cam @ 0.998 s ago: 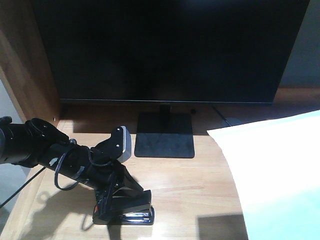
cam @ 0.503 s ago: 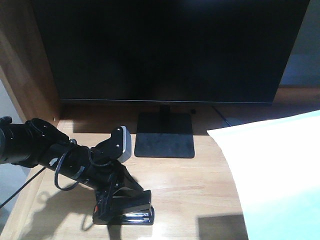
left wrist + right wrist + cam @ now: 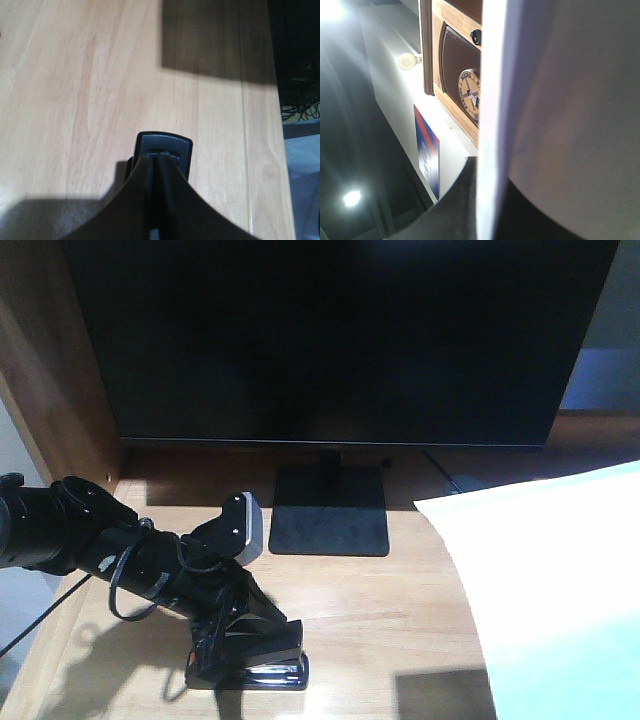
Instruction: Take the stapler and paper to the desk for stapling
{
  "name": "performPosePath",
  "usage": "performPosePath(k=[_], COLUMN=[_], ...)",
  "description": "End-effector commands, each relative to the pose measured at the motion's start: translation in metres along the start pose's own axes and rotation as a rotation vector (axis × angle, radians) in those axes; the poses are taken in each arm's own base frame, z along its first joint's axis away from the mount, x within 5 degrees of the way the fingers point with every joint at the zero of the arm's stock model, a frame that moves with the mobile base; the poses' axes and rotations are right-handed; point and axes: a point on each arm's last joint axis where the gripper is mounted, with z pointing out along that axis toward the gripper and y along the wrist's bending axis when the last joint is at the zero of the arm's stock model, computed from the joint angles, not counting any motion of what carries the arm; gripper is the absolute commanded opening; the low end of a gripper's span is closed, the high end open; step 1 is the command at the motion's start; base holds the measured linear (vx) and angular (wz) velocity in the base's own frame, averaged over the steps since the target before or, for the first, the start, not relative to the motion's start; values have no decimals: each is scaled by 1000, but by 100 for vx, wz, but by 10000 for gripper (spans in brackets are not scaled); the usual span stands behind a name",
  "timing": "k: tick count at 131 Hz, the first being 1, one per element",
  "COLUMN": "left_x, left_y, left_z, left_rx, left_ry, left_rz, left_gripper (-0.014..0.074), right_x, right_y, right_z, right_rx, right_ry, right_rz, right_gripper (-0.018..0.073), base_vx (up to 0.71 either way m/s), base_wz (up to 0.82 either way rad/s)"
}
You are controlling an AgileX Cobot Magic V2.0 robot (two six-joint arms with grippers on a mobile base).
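The black stapler [image 3: 262, 652] sits low on the wooden desk [image 3: 390, 600] at the front left. My left gripper [image 3: 225, 625] is shut on it from above. In the left wrist view the two fingers meet over the stapler's blunt end [image 3: 165, 147], with the desk [image 3: 75, 75] under it. The white paper [image 3: 550, 580] is held up at the right and covers the desk's right side. In the right wrist view the paper's edge [image 3: 490, 100] runs between the fingers of my right gripper [image 3: 490, 172], which is shut on it. The right gripper is hidden in the front view.
A large black monitor [image 3: 340, 340] on a flat black stand [image 3: 330, 512] fills the back of the desk. A wooden side panel [image 3: 40, 370] rises at the left. The desk's left edge [image 3: 265, 165] lies close to the stapler in the left wrist view.
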Motion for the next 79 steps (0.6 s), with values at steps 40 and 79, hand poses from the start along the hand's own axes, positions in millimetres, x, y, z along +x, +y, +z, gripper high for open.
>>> performPosePath(k=[40, 79], left_x=[-20, -20], left_y=[-4, -4], left_z=[-10, -10], left_rx=[1, 1], left_ry=[-77, -77], left_rz=[10, 10], left_gripper=[-6, -6], right_x=[-5, -5], right_y=[9, 11], right_z=[7, 7], right_rx=[-62, -77], right_ry=[-24, -28], right_rz=[-17, -17], right_gripper=[-6, -6], base_vx=[0, 0], base_wz=[0, 0])
